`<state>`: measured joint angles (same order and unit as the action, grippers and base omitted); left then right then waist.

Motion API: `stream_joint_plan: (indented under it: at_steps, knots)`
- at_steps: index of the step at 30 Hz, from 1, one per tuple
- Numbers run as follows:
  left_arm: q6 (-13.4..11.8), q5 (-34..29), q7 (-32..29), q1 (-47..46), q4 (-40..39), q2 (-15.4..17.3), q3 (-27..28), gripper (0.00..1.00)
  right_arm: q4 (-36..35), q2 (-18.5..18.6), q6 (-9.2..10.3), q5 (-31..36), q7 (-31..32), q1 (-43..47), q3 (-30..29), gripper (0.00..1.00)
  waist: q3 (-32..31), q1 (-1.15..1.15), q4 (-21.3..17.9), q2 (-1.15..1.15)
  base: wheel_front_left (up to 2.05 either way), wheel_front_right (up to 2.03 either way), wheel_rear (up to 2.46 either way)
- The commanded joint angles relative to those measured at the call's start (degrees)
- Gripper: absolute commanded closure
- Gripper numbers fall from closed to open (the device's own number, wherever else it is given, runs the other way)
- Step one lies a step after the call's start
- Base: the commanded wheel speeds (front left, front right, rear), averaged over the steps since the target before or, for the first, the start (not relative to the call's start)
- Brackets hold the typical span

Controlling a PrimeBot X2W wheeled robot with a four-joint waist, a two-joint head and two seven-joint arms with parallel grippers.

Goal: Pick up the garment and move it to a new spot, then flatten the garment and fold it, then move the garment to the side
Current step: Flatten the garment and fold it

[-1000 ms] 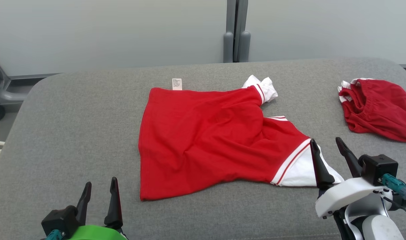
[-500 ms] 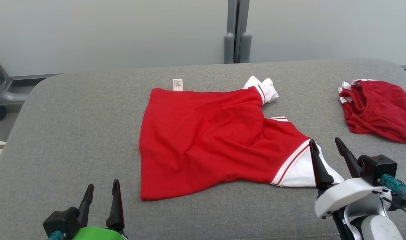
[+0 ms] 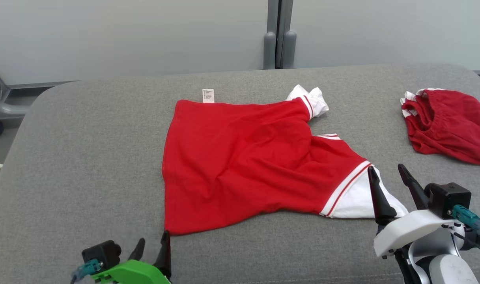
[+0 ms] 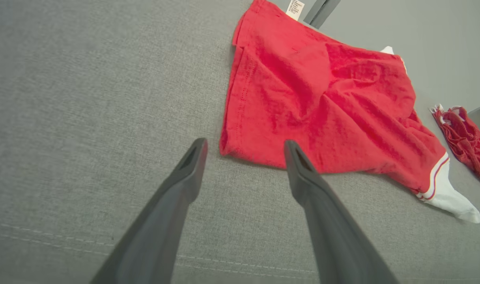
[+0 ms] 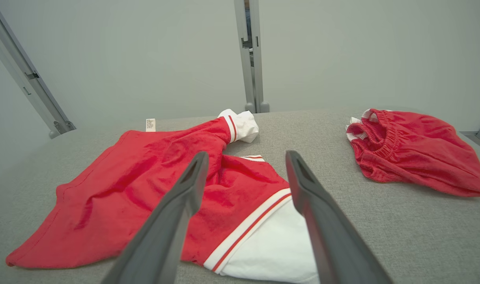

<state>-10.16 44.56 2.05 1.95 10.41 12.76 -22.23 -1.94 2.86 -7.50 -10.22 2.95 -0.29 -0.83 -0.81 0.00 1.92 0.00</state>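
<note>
So: the garment (image 3: 240, 157) is a red T-shirt in soft matte jersey. It lies spread but rumpled in the middle of the table (image 3: 86, 157), w/ shallow creases across the body and a stitched hem along its left edge. Both sleeves point to the robot's right. The near sleeve (image 3: 352, 197) ends in a white panel set off by a white band and a thin red stripe. The far sleeve (image 3: 312, 101) is bunched, its white end crumpled. A small white label (image 3: 208, 95) sticks out past the far edge near the hem; its rows of dark print are too small to read. The table has a grey woven cover w/ rounded corners (pale stitching runs near its front edge in the left wrist view).

The left tool (image 3: 154, 237), black fingers on a bright green mount, has its fingers apart and empty. Its tips are just beside the garment's near hem corner, and in the left wrist view that corner lies btwn them. Whether a tip touches the cloth can't be told. The right tool (image 3: 385, 168), black fingers on a white shell w/ a teal plug, is also spread wide and holds nothing. Its fingers frame the near sleeve's white end, contact unclear.

A second red garment (image 3: 449, 126), w/ a gathered elastic band and white trim, lies heaped at the table's far right, well apart. Behind is a pale grey wall (image 3: 125, 35) w/ a grey post (image 3: 278, 35).
</note>
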Motion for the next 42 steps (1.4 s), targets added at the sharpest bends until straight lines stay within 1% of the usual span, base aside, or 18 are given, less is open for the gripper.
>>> stream_joint_plan:
  at_steps: [1,3,7,8,14,17,22,29,32,33,34,37,38,42]
  knots:
    - [0.0,1.2,-1.6,-1.7,1.3,-0.5,0.0,0.00,0.1,0.1,0.02,0.1,0.2,-0.2,-0.1,0.00,0.3,0.00,-0.2,0.00,0.00,0.00,0.00]
    - [-0.3,2.2,-4.0,-3.2,3.4,-0.6,-0.1,0.00,0.0,0.1,0.02,0.2,0.4,-0.2,-0.3,0.00,0.6,0.00,-0.4,0.00,0.00,0.00,0.00]
    - [-0.8,4.7,-8.4,-6.3,6.8,-1.9,0.2,0.00,-0.2,0.1,0.02,0.3,0.4,-0.3,-0.8,0.00,1.6,0.00,-1.1,0.00,0.00,0.00,0.00]
    - [-1.3,5.9,-10.2,-7.6,8.4,-2.4,0.7,0.00,-0.3,0.1,0.02,0.3,0.4,-0.5,-1.1,0.00,2.2,0.00,-1.5,0.00,0.00,0.00,0.00]
    - [-2.0,6.4,-12.6,-11.2,11.9,-2.8,0.4,0.00,-0.7,0.1,0.02,0.4,0.4,-0.9,-1.8,0.00,3.5,0.00,-2.3,0.00,0.00,0.00,0.00]
    - [-2.4,5.7,-13.6,-13.0,14.1,-2.5,0.0,0.00,-0.7,0.1,0.02,0.6,0.4,-1.3,-2.1,0.00,4.3,0.00,-2.8,0.00,0.00,0.00,0.00]
    - [-2.8,5.2,-13.8,-15.1,17.4,-2.3,-0.3,0.00,-0.6,0.1,0.02,0.7,0.2,-1.6,-2.1,0.00,5.3,0.00,-3.5,0.00,0.00,0.00,0.00]
    - [-1.6,5.0,-13.9,-16.4,20.0,-2.3,-1.0,0.00,-0.9,0.1,0.02,0.9,0.5,-1.6,-2.7,0.00,6.1,0.00,-4.1,0.00,0.00,0.00,0.00]
    - [-1.2,4.9,-14.0,-16.8,20.8,-2.3,-1.3,0.37,-0.6,0.1,0.02,0.9,0.6,-1.8,-2.9,0.00,6.2,0.00,-4.2,0.00,0.00,0.00,0.00]
    - [-1.0,4.7,-14.4,-16.9,21.0,-2.2,-1.6,0.55,-0.5,0.1,0.02,0.9,0.7,-1.8,-2.9,0.00,6.2,0.00,-4.3,0.00,0.00,0.00,0.00]
    - [-0.8,4.6,-14.8,-17.0,21.2,-2.2,-1.9,0.67,-0.4,0.1,0.02,0.9,0.7,-1.9,-2.9,0.00,6.2,0.00,-4.3,0.00,0.00,0.00,0.00]
    - [-0.5,4.2,-15.5,-17.3,21.4,-2.1,-2.9,0.94,0.3,0.1,0.02,0.7,1.5,-1.5,-3.4,0.00,6.2,0.00,-4.3,0.00,0.00,0.00,0.00]
    - [-0.4,4.0,-15.7,-17.3,21.4,-1.9,-3.1,1.00,0.7,0.1,0.02,0.9,2.0,-1.4,-3.6,0.00,6.2,0.00,-4.3,0.00,0.00,0.00,0.00]
    - [-0.3,3.3,-15.2,-17.3,20.4,-1.2,-3.6,1.00,2.5,0.1,0.02,0.4,4.3,-1.3,-4.8,0.00,6.2,0.00,-4.1,0.00,0.00,0.00,0.00]
